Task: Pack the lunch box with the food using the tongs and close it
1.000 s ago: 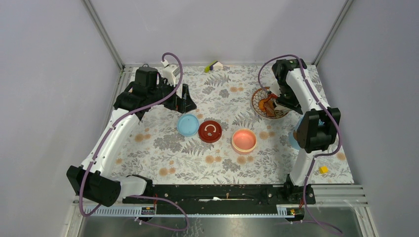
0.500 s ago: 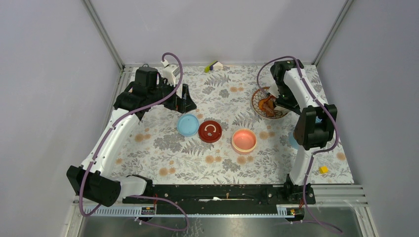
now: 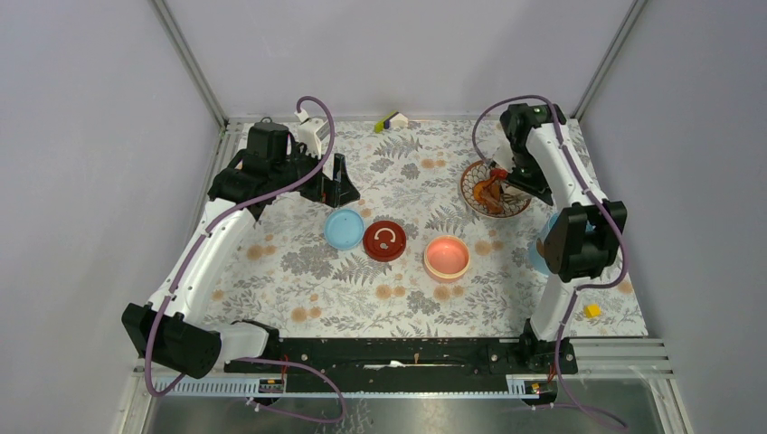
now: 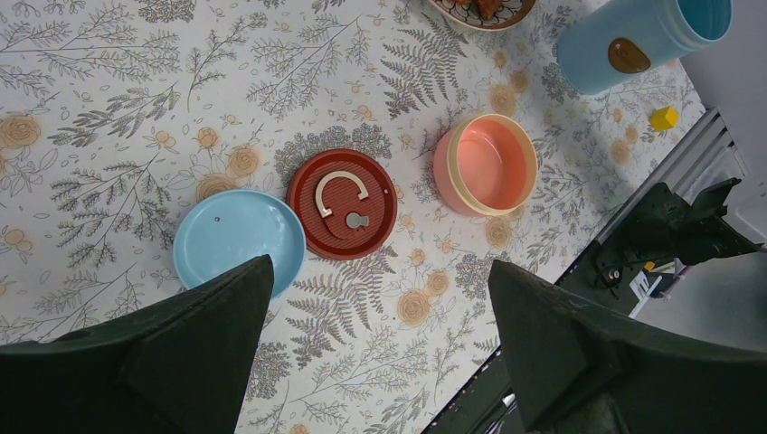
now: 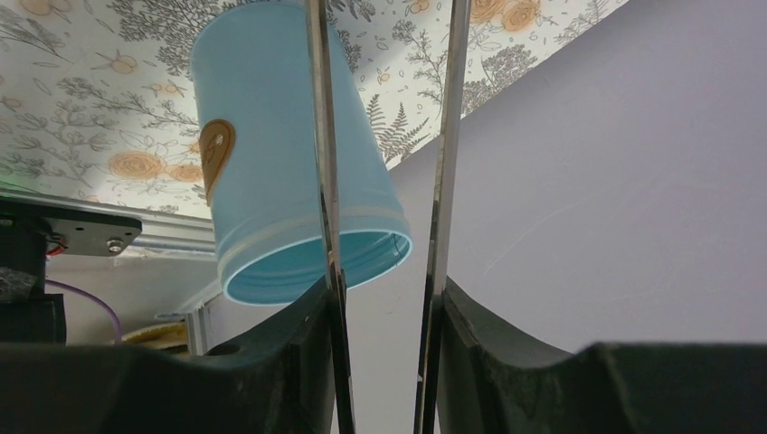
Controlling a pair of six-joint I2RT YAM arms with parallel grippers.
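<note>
On the table (image 3: 298, 271), the disc (image 3: 344, 229), a round lid (image 3: 384, 240) and the bowl (image 3: 447, 258) are lying in a row across the middle, left to right. The dish (image 3: 463, 188) is sitting behind the bowl, toward the far right corner, with the food (image 3: 489, 188) lying in it. The shell (image 4: 624, 41) is sitting right of the bowl, near the right edge. The tongs (image 5: 323, 163) are sitting between the right gripper's (image 5: 380, 298) fingers.
</note>
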